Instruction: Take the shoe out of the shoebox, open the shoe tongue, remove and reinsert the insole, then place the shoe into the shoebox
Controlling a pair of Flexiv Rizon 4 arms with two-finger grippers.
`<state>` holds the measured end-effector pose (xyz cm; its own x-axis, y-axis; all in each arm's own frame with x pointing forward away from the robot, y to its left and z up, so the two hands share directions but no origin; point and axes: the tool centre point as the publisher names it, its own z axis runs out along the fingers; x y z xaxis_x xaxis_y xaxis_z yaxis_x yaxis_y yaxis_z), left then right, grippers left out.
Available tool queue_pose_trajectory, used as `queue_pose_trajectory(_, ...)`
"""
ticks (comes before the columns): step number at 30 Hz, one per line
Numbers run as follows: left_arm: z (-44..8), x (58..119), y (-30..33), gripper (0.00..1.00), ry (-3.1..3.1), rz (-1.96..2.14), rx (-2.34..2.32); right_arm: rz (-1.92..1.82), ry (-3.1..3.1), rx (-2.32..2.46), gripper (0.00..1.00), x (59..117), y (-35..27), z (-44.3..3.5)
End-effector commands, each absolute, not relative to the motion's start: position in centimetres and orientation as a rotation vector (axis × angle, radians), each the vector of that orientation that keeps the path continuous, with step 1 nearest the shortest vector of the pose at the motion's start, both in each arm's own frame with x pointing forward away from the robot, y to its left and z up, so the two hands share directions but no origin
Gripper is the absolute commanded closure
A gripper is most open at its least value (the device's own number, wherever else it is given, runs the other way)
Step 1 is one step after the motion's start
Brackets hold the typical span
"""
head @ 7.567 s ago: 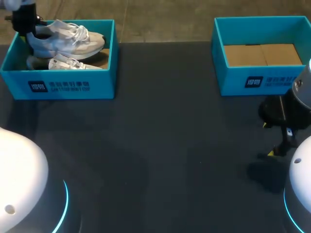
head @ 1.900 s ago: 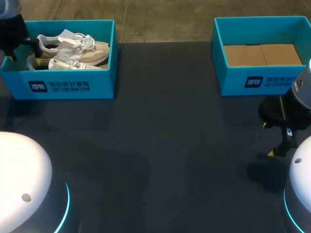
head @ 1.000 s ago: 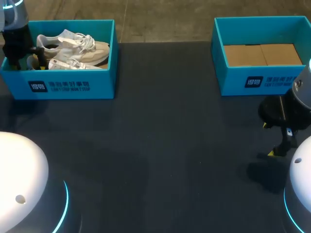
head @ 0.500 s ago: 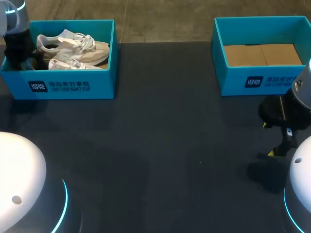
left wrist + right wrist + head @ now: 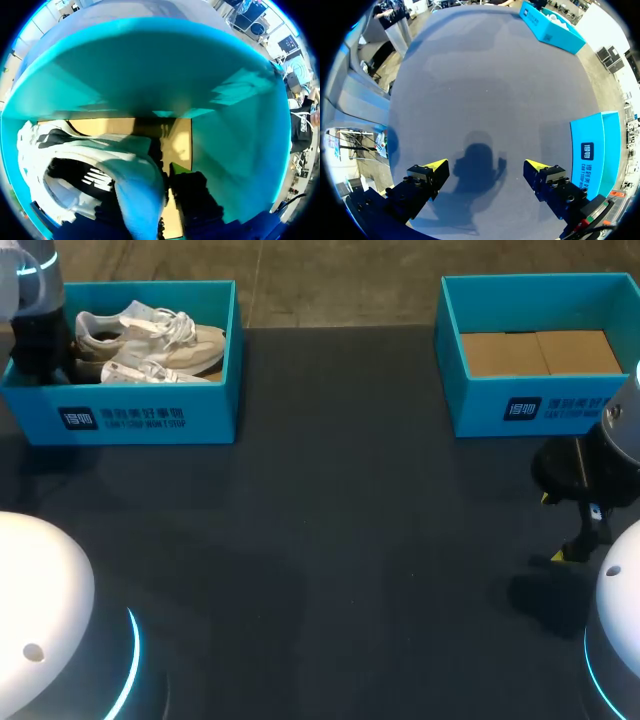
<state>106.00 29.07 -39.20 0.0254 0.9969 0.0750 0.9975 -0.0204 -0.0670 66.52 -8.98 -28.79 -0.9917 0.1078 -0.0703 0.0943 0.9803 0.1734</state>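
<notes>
Left arm has dropped back into the left shoebox [image 5: 130, 415]. A few seconds ago the rear shoe [image 5: 150, 330] was tipped up at the heel; now it lies flat again beside the second shoe [image 5: 150, 372], both inside the box. I read this as a fresh try at the first grasp, with extraction not yet done.

Left tool [image 5: 42, 355] points down at the heel end of the box. In the left wrist view the shoe's heel collar [image 5: 135, 190] sits right at it, close to the box wall. I cannot tell if it has clamped.

Right tool [image 5: 487, 172] is spread wide and empty, hovering over bare tabletop [image 5: 330, 540] in front of the right shoebox [image 5: 540, 405].
</notes>
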Motion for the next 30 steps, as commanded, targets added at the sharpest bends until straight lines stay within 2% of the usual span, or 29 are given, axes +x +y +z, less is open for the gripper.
queue_pose_trajectory(1,-39.5,105.9,28.6,1.00,-2.122,-0.014,-2.177,0.261,3.043,0.154,0.00,66.3,-9.1,-28.8)
queue_pose_trajectory(30,-36.7,106.3,29.8,1.00,-2.193,-0.036,-2.150,0.261,3.043,0.154,0.00,66.3,-9.1,-28.8)
